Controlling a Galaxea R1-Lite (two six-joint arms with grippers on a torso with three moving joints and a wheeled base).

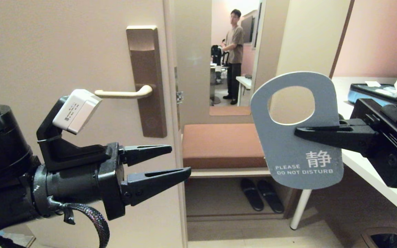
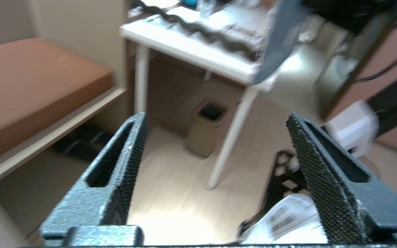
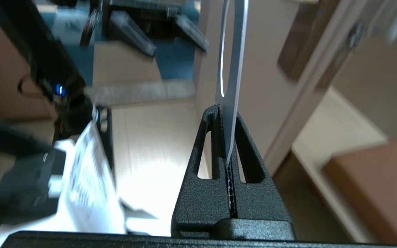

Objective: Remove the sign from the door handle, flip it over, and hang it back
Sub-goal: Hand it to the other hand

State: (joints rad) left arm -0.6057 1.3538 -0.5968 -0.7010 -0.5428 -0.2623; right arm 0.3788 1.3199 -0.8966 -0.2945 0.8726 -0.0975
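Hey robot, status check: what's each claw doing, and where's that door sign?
Right gripper shut on the sign, grey-blue side toward the head camera. Left gripper open, empty, beside the door. Door handle bare, nothing blocking it.

Left gripper (image 1: 180,159): reaching level from the left at lower frame, fingers (image 2: 115,179) spread wide, nothing between them, white wrist camera module on top of the arm. Right gripper (image 1: 296,131): reaching level from the right, a little higher than the left, jaws pressed flat together on the sign (image 1: 298,162), pinching its edge just below the oval hole.
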